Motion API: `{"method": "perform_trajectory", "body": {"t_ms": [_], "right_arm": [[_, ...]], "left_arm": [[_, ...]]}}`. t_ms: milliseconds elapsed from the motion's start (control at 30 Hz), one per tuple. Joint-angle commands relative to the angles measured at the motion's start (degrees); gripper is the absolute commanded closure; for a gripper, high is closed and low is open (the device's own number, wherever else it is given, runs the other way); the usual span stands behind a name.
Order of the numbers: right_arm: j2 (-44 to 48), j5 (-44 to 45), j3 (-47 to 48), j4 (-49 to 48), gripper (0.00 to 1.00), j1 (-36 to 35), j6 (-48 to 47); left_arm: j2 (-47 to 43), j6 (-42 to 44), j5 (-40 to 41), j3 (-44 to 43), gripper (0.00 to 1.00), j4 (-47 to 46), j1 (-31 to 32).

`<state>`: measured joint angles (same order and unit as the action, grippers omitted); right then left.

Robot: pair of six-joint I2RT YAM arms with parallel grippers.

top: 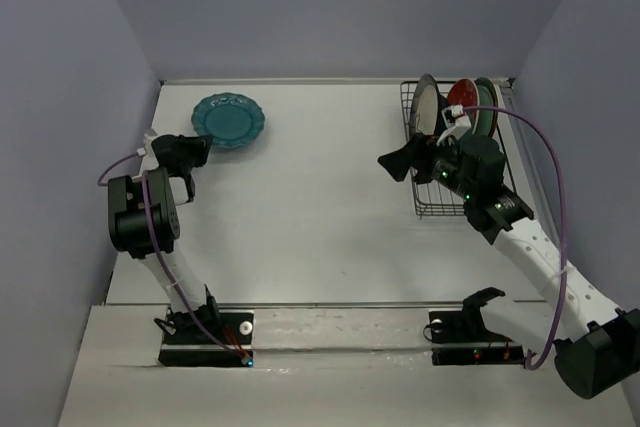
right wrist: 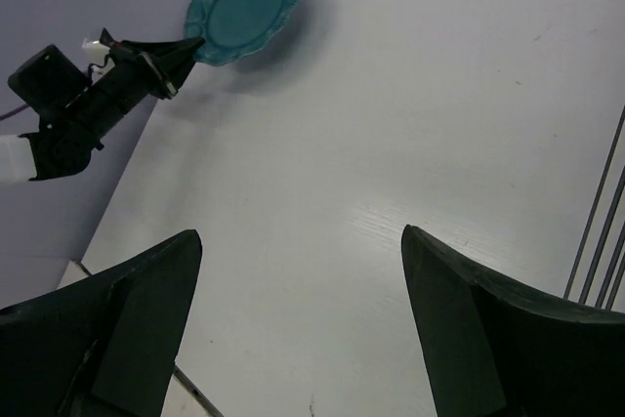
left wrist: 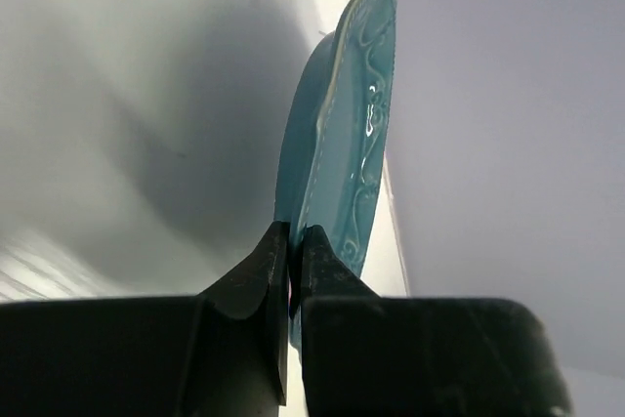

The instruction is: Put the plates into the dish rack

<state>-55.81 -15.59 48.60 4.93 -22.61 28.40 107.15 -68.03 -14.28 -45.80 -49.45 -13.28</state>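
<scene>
The scalloped teal plate (top: 230, 119) is held up over the far left of the table; it also shows in the left wrist view (left wrist: 342, 144) and in the right wrist view (right wrist: 244, 5). My left gripper (top: 200, 146) is shut on the plate's near rim, pinching it between both fingers (left wrist: 290, 241). The black wire dish rack (top: 440, 162) stands at the far right with several plates upright in it: a dark one (top: 425, 102), a cream one (top: 432, 107), a red one (top: 462, 95) and a green one (top: 486, 97). My right gripper (top: 398, 164) is open and empty, left of the rack (right wrist: 601, 231).
Purple walls close in the table on the left, back and right. The left arm's cable (top: 150, 207) loops beside its elbow; the right arm's cable (top: 545, 167) arcs over the rack's right side.
</scene>
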Motion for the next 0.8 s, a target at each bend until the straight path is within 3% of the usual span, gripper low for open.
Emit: {"method": "perform_trajectory", "body": {"t_ms": [0,233,433,767], "right_arm": [[-1.8,-2.4,2.2,-4.3,0.11,-0.9,3.2],[-6.2,-3.7,1.8,-11.1,0.07,-1.6,8.4],[-7.6,-10.2,2.0,-18.6,0.05,-2.1,14.1],[-11.2,-12.8,1.8,-20.1,0.04,-2.1,13.3]], "left_arm": [[-16.6,2.9,-6.1,-1.1,0.94,-6.5,3.0],[-33.6,6.2,-10.2,5.2,0.94,0.9,9.6],[-47.5,4.4,-14.6,11.3,0.94,2.3,12.9],[-56.6,1.8,-18.3,14.2,0.94,3.2,21.9]]}}
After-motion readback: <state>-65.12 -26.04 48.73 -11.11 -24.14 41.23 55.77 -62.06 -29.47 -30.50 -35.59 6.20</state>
